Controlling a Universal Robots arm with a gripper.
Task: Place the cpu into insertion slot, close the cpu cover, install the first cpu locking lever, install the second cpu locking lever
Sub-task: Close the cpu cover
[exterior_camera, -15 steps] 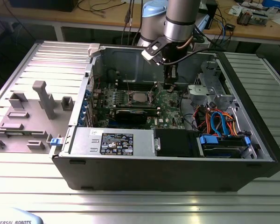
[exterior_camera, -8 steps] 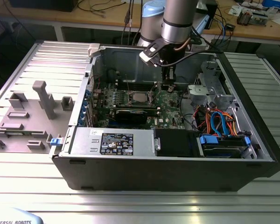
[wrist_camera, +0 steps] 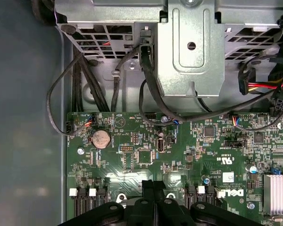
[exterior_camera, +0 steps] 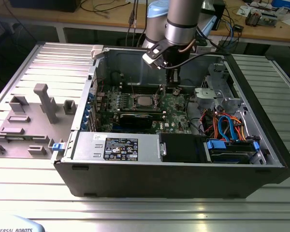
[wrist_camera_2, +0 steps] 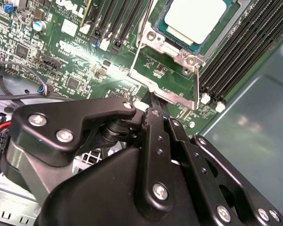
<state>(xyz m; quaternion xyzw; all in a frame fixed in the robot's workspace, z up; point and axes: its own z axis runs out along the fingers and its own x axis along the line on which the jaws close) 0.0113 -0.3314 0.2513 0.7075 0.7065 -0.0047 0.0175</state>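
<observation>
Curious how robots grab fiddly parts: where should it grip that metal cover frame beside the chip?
Likely the cpu cover by its free edge nearest the gripper, pinched across the thin sheet from that side; it appears tilted up, leaving that edge clear.

Vertical arm (exterior_camera: 181, 21), wrist (exterior_camera: 173, 48) straight down, black jaws tight together

A ribbed aluminium worktable (exterior_camera: 135, 212) spreads around the open computer case that the jaws of the gripper (exterior_camera: 172, 86) reach into. Well beyond the jaws, a wooden bench (exterior_camera: 43, 17) on white legs (exterior_camera: 63, 34) carries loose cables (exterior_camera: 106, 7) and small boxes (exterior_camera: 261, 14). The space under the bench lies in shadow, and uneven light rests on the metal tabletop.
</observation>
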